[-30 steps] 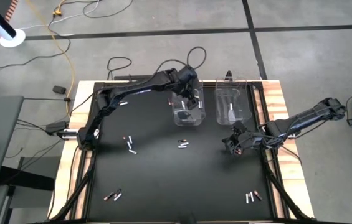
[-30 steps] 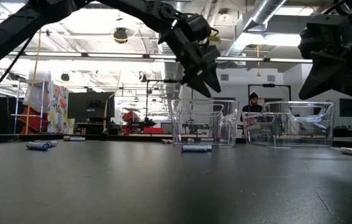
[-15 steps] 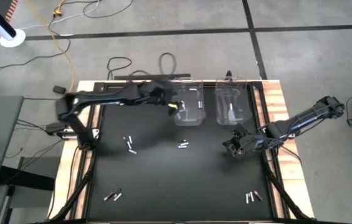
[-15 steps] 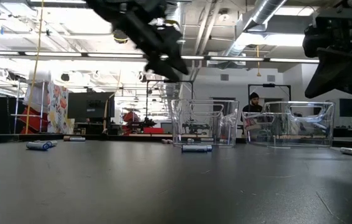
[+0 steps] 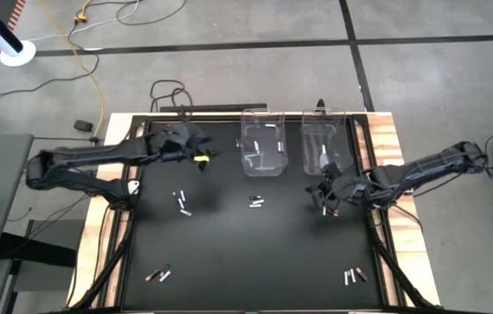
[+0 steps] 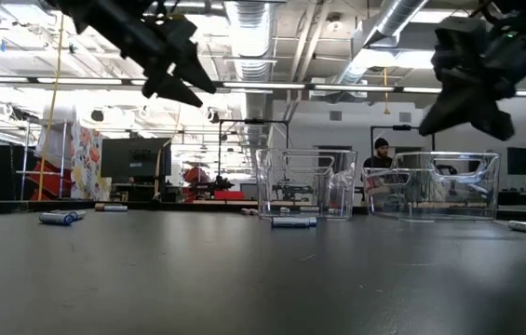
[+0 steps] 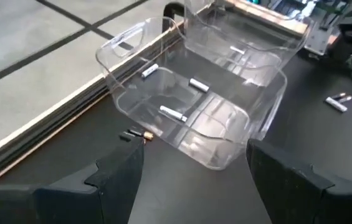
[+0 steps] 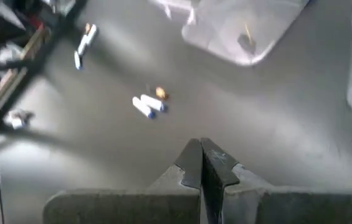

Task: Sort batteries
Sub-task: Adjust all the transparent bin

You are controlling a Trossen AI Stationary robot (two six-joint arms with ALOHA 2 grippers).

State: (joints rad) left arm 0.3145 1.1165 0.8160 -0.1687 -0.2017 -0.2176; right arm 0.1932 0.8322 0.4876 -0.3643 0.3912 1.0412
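With its fingers spread wide and empty, the left gripper (image 5: 195, 153) hovers above the black mat (image 5: 229, 253), just left of two clear bins (image 5: 263, 153). White batteries (image 7: 173, 112) lie in the nearer bin; a pair (image 5: 183, 203) sits below it. Right gripper (image 5: 325, 197) is pinched closed, empty, below the right bin.

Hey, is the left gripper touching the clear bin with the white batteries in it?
Apart. The left wrist view shows the left gripper with jaws open and bare black mat between them and the clear bin.
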